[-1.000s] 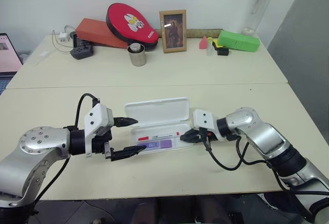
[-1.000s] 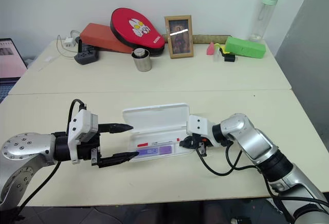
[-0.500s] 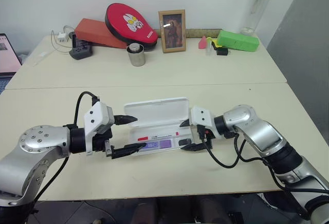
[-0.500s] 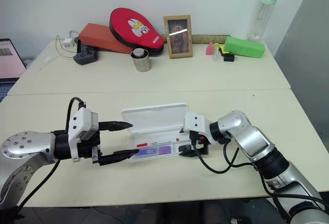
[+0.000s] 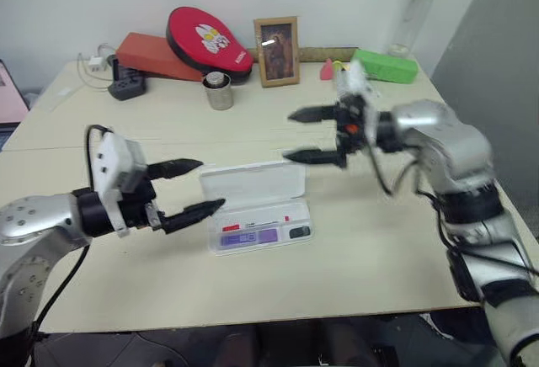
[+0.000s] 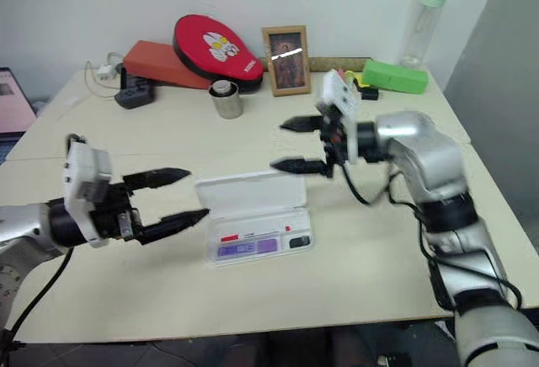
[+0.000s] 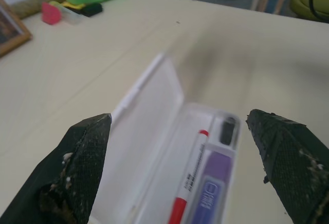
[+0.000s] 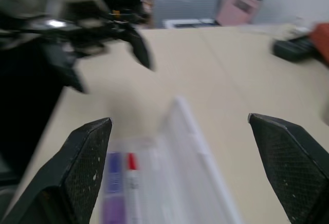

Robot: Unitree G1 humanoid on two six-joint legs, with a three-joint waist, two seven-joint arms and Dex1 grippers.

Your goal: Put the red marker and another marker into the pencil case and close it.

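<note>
Both markers in the open pencil case, lid not yet shut.

The left gripper (image 5: pixel 189 188) hovers empty at the left end of the pencil case (image 5: pixel 257 207), fingers spread, probably placed to steady it. In the tray the red marker (image 5: pixel 257 218) lies just behind the purple marker (image 5: pixel 250 235). Above and behind the raised lid, the right gripper (image 5: pixel 313 136) hangs wide apart, holding nothing, likely lining up to push the lid down. The small dark item at the tray's right end is too small to identify.
</note>
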